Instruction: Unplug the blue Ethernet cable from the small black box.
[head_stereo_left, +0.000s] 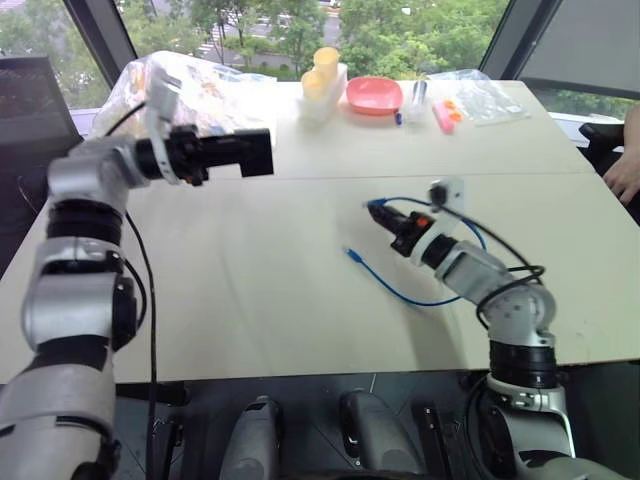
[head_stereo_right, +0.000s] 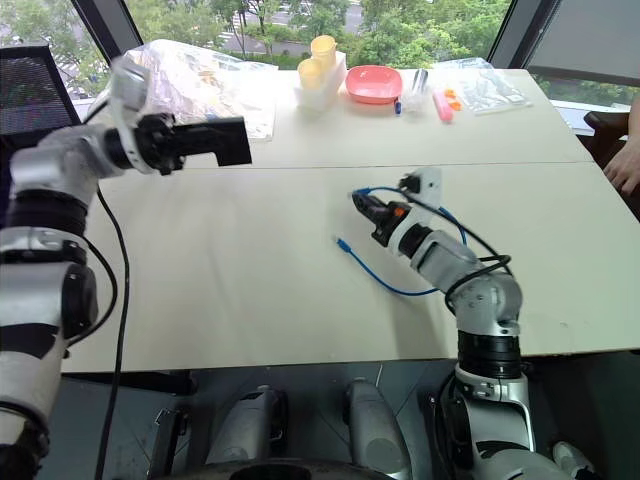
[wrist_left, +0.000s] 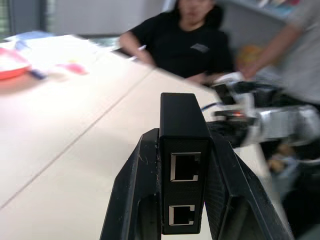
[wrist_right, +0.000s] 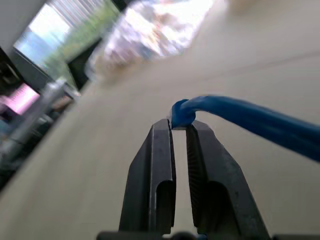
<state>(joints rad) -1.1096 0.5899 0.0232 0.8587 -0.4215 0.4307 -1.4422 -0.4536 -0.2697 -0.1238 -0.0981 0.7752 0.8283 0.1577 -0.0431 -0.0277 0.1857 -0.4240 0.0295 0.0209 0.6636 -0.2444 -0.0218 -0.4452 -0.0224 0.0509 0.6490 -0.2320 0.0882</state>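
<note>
Right gripper (head_stereo_right: 358, 203): low over the table (head_stereo_right: 250, 290), its two fingers pinched on one end of the blue cable (head_stereo_left: 405, 297).
Blue cable: one; it loops from the fingers past the right arm and lies on the table, its free plug (head_stereo_left: 349, 254) bare and apart from the box.
Left gripper (head_stereo_left: 250, 153): raised above the table, two fingers clamped on the black box (wrist_left: 183, 150).
Black box: one, with two ports, both unplugged.
Far end of table: one pink plate (head_stereo_left: 374, 95), two yellow cups (head_stereo_left: 320, 70), clear plastic bags (head_stereo_right: 190, 70).
People: two beyond the table, seen in the left wrist view.
</note>
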